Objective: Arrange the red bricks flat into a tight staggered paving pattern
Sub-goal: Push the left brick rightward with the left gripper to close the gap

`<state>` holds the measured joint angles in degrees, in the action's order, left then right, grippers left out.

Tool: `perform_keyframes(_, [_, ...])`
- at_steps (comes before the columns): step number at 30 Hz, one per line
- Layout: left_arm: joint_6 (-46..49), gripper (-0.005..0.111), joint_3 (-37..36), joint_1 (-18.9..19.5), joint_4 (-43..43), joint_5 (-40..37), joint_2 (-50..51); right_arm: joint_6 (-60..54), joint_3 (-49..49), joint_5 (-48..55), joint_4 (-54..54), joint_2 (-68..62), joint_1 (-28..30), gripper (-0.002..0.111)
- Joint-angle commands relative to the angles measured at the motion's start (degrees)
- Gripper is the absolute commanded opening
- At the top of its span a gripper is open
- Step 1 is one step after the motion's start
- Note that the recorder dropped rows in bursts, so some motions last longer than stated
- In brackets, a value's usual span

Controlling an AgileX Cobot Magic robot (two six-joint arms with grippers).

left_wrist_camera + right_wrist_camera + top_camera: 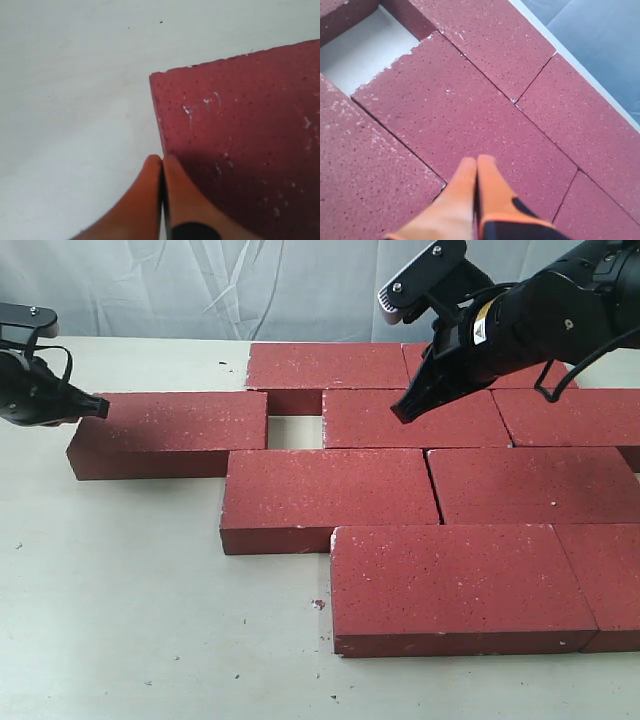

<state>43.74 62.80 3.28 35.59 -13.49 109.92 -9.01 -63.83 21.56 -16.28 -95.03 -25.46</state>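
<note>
Several dark red speckled bricks lie flat in staggered rows. One brick (pixel 170 432) sits apart at the left, with a small gap (pixel 294 430) of bare table between it and the middle-row brick (pixel 415 418). My left gripper (pixel 100 407) is shut and empty, its tips at that brick's left end (pixel 240 130), close to a corner. Over the middle-row brick (pixel 465 115) my right gripper (pixel 402 412) hovers shut with nothing in it, its orange fingers (pixel 465 175) pressed together.
The pale table (pixel 130 620) stretches to the left and front of the bricks. A grey cloth backdrop (pixel 200 290) hangs behind. Small crumbs (pixel 318 604) lie by the front brick (pixel 450 585).
</note>
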Motion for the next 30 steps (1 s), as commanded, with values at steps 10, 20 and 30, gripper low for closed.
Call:
perform_keyframes(10, [-0.31, 0.0, 0.13, 1.81, -0.54, 5.63, 3.1, 0.06, 0.18, -1.44, 1.72, 0.42, 0.28, -0.001])
perform_keyframes(20, [-0.31, 0.0, 0.99, 0.49, 0.85, 5.32, 4.83, 0.06, 0.18, -2.88, 2.88, 0.42, 0.28, -0.001])
perform_keyframes(30, [-0.31, 0.0, 0.99, -1.12, 0.94, 5.6, 4.83, 0.06, 0.18, -2.88, 2.88, 0.42, 0.28, -0.001])
